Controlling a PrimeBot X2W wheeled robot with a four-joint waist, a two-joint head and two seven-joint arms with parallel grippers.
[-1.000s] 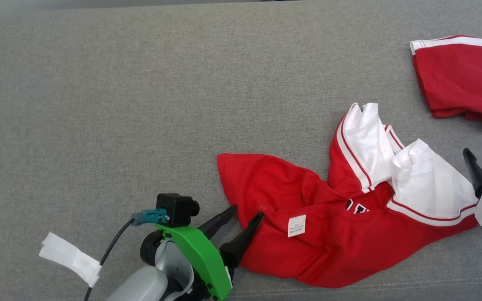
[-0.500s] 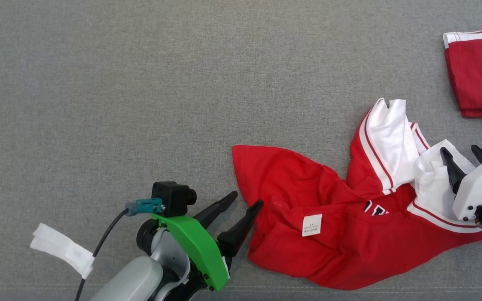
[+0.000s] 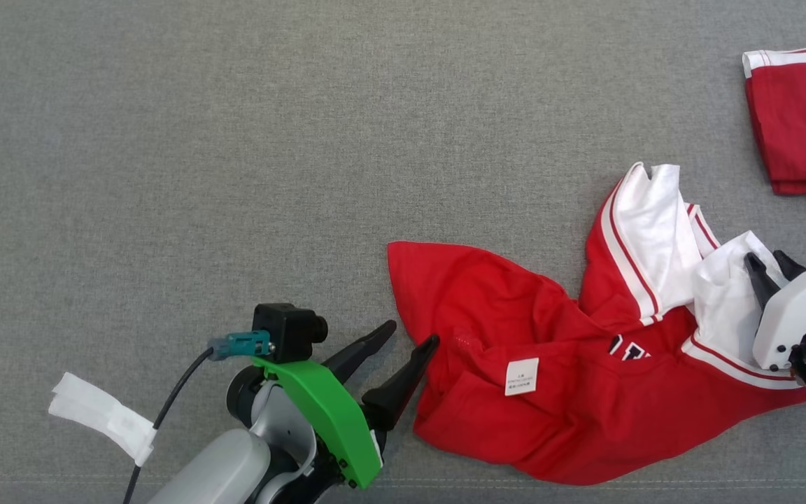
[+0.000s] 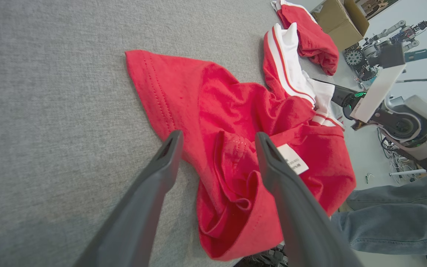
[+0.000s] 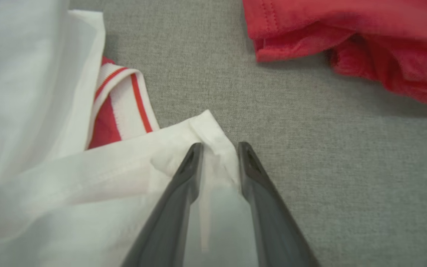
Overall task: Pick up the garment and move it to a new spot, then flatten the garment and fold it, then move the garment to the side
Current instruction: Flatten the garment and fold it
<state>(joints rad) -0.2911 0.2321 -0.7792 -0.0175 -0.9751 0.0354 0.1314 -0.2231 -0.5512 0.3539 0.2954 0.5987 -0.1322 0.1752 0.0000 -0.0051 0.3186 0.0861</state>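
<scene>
The left gripper (image 3: pixel 412 333) has its jaws spread wide and nothing between them is clamped. In the left wrist view the left gripper (image 4: pixel 219 134) hangs over the near red edge of the garment (image 4: pixel 217 100). A rumpled fold of red cloth lies in the gap between the two fingers, and bare grey surface (image 4: pixel 50 111) lies outside the left finger. The garment's white label (image 4: pixel 293 159) sits just outside the right finger. From the head view, one fingertip (image 3: pixel 431 343) is at the garment's (image 3: pixel 487 301) edge; I cannot tell whether it touches.

The right gripper (image 3: pixel 765 257) has its jaws drawn partway in, with a gap left between them. In the right wrist view the right gripper (image 5: pixel 218 145) has a corner of the garment's white sleeve (image 5: pixel 87 178) bunched between the fingertips. Whether the cloth is truly pinched, I cannot tell. Beyond these tips and off to their right lies the second red garment (image 5: pixel 365 37), well apart from them on the grey surface (image 5: pixel 347 167).

Count: two grippers, two red garments. The second red garment (image 3: pixel 802 119) is apart from the garment. There are two white sleeves on the garment, one (image 3: pixel 648 238) beside the right jaws and one (image 3: pixel 725 308) under them. There is one white label (image 3: pixel 521 376) and one white folded strip (image 3: pixel 99 420) behind the left jaws. One person's jeans-clad legs (image 4: pixel 395 215) show in the left wrist view.
</scene>
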